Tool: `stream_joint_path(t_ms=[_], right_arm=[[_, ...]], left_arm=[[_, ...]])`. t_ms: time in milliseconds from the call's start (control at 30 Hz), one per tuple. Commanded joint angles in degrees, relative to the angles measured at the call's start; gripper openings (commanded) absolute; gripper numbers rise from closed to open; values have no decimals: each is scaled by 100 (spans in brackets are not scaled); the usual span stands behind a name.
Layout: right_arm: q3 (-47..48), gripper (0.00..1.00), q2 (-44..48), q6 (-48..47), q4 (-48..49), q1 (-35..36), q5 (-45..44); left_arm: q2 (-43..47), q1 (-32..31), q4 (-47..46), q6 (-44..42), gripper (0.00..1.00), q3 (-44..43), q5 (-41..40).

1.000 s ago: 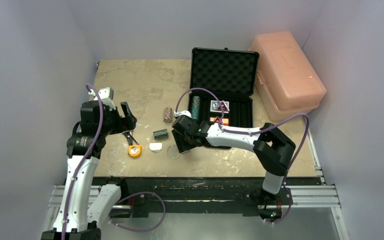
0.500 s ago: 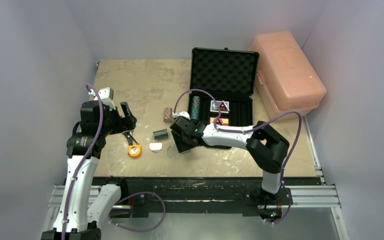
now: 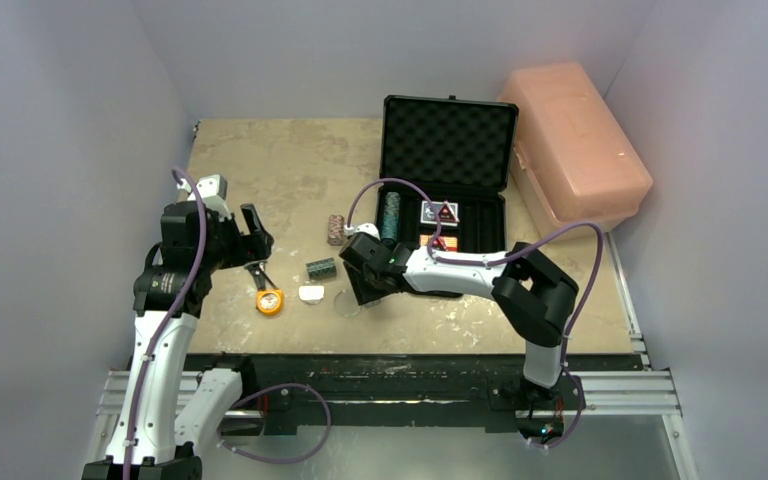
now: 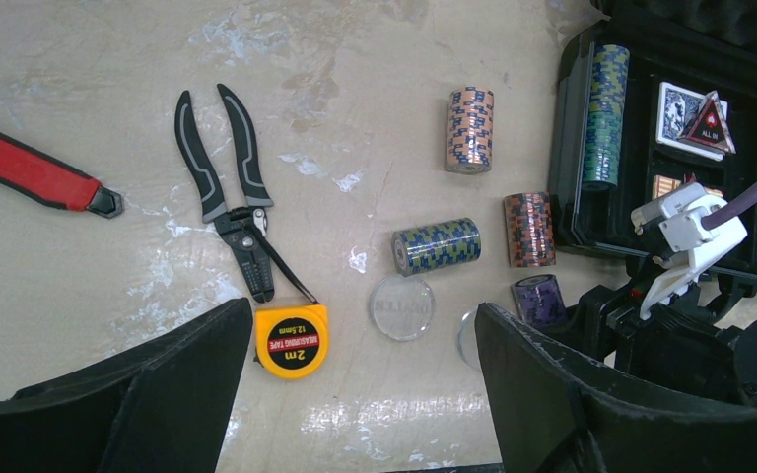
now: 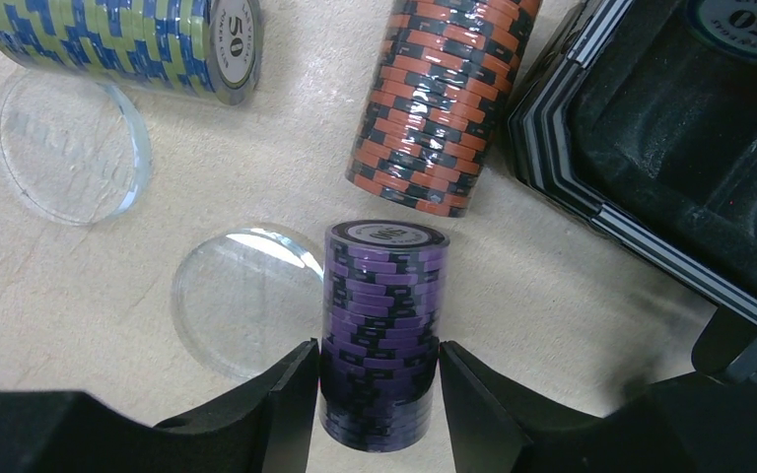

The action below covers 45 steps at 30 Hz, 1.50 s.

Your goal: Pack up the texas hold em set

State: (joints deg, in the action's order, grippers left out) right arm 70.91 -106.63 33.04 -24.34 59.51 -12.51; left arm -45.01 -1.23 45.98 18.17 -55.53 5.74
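The black briefcase (image 3: pixel 446 170) lies open at the back right, with a teal chip stack (image 4: pixel 604 116) and a card deck (image 4: pixel 692 116) in its tray. My right gripper (image 5: pixel 379 394) is part open around a purple chip stack (image 5: pixel 382 315) lying on the table beside the case's near left corner. An orange-brown stack (image 5: pixel 436 108), a teal stack (image 5: pixel 118 39) and two clear discs (image 5: pixel 67 148) (image 5: pixel 241 301) lie close by. Another brown stack (image 4: pixel 470 129) lies farther back. My left gripper (image 4: pixel 355 394) is open and empty, held above the table to the left.
An orange tape measure (image 4: pixel 291 340), black pliers (image 4: pixel 227 187) and a red-handled tool (image 4: pixel 30 172) lie on the left. A big pink plastic box (image 3: pixel 575 140) stands right of the case. The case's rim (image 5: pixel 572 177) is just right of the purple stack.
My right arm's elbow has shifted a little left and the gripper has edged left with it. The left arm has not moved.
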Motion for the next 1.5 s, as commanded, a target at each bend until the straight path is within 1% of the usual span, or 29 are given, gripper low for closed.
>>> stream_joint_path(t_ms=[0, 200, 300, 533, 633, 667, 1167, 1300, 1467], right_arm=[[190, 53, -98, 36, 131, 33, -97], [196, 53, -129, 36, 132, 35, -95], [195, 49, -130, 30, 127, 33, -96], [238, 26, -36, 9, 32, 35, -86], [198, 5, 158, 1, 4, 35, -106], [195, 0, 212, 1, -11, 35, -109], [340, 0, 1309, -148, -308, 44, 60], [448, 0, 1589, -106, -366, 44, -79], [746, 0, 1732, 30, -574, 44, -522]], left_arm=[[37, 25, -55, -112, 83, -82, -29], [25, 31, -55, -110, 83, -81, -32], [28, 26, -54, -112, 83, -86, -38], [19, 28, -60, -112, 83, -81, -46], [-3, 27, -54, -112, 83, -82, -51], [-21, 28, -54, -112, 83, -77, -55], [-65, 22, -28, -121, 83, -82, -64], [-42, 27, -3, -112, 82, -75, -64], [-16, 25, -7, -112, 82, -66, -68]])
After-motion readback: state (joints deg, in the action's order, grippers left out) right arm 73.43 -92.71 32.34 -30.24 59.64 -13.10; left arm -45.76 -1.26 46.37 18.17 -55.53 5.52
